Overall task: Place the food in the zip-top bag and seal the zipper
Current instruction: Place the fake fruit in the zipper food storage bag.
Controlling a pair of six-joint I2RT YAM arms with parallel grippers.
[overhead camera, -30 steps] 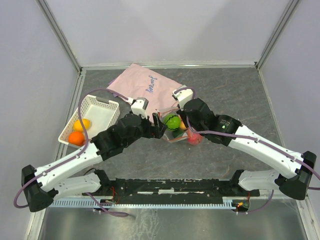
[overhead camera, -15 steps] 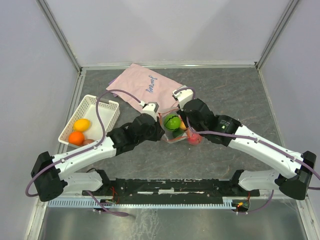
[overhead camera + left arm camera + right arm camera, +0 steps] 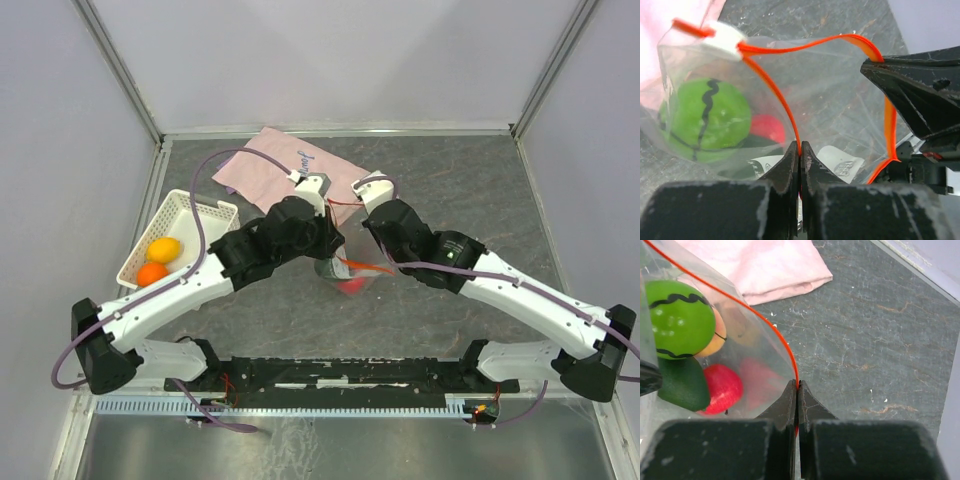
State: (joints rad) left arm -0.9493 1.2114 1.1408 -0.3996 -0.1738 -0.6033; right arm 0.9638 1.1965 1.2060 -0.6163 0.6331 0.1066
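My left pincer (image 3: 800, 146) is clamped on one lip of the red-orange zipper (image 3: 774, 90), and my right pincer (image 3: 797, 386) pinches the other lip. The clear bag (image 3: 840, 105) gapes between them above the table (image 3: 880, 340), with a green fruit (image 3: 705, 120) and a red fruit (image 3: 722, 387) inside. A yellow fruit and an orange fruit (image 3: 152, 273) sit in the basket (image 3: 200, 215), so I judge loading unfinished. Sealing would need both lips brought together and pressed along.

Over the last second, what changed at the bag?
The left claw swung in over the zip-top bag and shut on its zipper. A second ago it was open beside the bag. Its arm now covers the green fruit from above. Unchanged: right claw shut on the zipper's other side, basket and its yellow and orange fruit, pink cloth.
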